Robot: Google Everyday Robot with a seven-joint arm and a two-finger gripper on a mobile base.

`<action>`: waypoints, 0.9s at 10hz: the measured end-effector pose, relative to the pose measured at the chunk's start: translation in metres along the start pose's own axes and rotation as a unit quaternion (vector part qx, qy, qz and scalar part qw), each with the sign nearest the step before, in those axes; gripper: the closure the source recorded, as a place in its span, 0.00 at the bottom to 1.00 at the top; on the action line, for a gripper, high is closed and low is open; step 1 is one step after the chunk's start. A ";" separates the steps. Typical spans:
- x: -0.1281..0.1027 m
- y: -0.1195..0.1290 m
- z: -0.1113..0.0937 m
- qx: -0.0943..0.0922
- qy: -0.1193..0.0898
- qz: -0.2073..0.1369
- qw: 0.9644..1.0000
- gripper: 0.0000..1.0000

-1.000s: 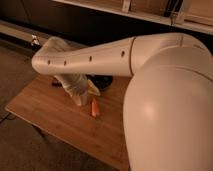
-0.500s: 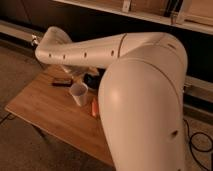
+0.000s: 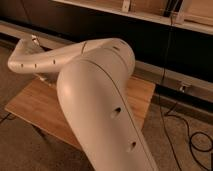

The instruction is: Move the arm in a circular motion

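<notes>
Under the far-left end of the arm (image 3: pixel 95 95), somewhere behind its slim forearm, sits the gripper, hidden from this camera; whether it is open, closed or gripping anything cannot be told. From that hidden end the cream-white forearm runs to the right and slightly upward, a row of small dark holes along its side, to a bulbous joint near the middle of the view. From the joint a much thicker segment sweeps down toward the camera, well away from the gripper's end, and fills the lower centre, with two larger dark holes on its near face. Below the gripper's end lies a wooden table (image 3: pixel 35 105), its bare top showing to the near side of the forearm and again beyond the thick segment. Far to the right of the gripper's end, a pale rail (image 3: pixel 170 75) runs along a dark wall, and black cables (image 3: pixel 195 140) loop on the floor.
</notes>
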 end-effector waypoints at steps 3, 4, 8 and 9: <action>0.075 0.000 -0.018 -0.026 0.022 -0.016 0.999 0.35; 0.109 -0.020 -0.019 -0.021 0.039 -0.001 0.999 0.35; 0.173 -0.099 -0.025 0.008 0.061 0.070 0.996 0.35; 0.167 -0.111 -0.025 0.013 0.054 0.082 0.995 0.35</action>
